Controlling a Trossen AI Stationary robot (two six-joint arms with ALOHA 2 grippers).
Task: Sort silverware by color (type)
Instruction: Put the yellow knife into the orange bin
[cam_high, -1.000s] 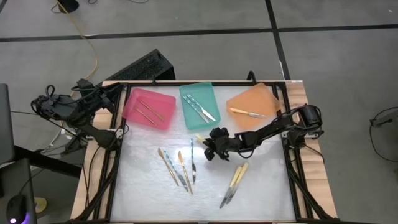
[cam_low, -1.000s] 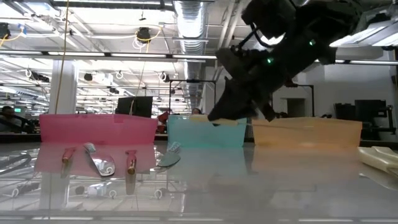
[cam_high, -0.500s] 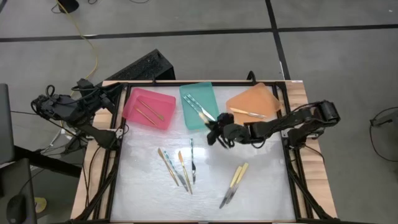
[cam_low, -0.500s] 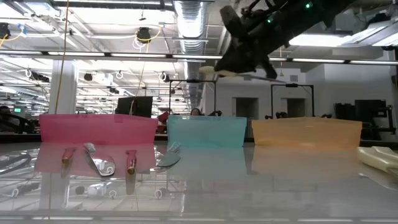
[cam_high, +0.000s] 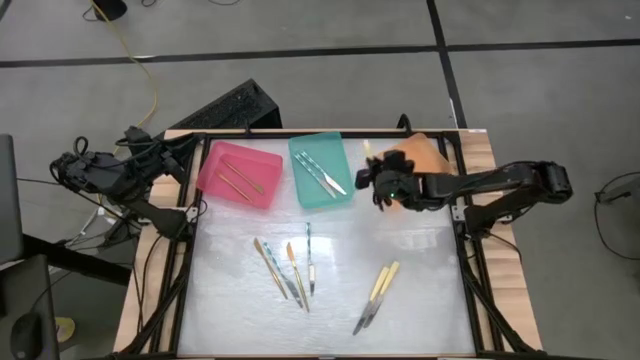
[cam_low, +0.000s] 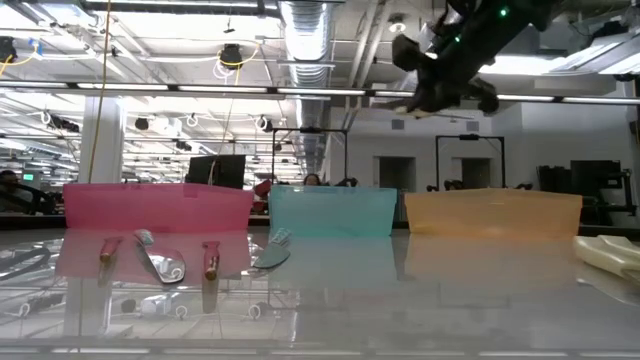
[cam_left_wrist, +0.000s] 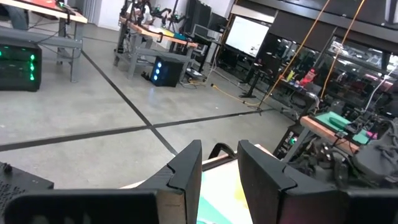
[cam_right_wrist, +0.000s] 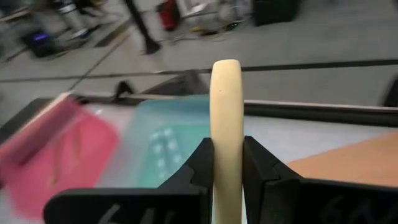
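Utensil with pale yellow handle (cam_right_wrist: 225, 118) pinched between the two fingers of the right gripper (cam_high: 379, 180), handle end standing up past the fingertips, carried in the air above the near-left edge of the orange tray (cam_high: 425, 155). Seen high over that tray's wall in the low view (cam_low: 492, 212). Just left of the orange tray, teal tray (cam_high: 322, 170) with two teal-handled pieces; farther left, pink tray (cam_high: 240, 174) with two tan-handled pieces. On the white table (cam_high: 420, 290) in front of the orange tray, two yellow-handled utensils (cam_high: 376, 297) lying side by side; well left of them, a loose cluster of four utensils (cam_high: 290, 268). Left gripper (cam_left_wrist: 219, 180) parked beyond the pink tray at the table's left corner, fingers a narrow gap apart, holding nothing.
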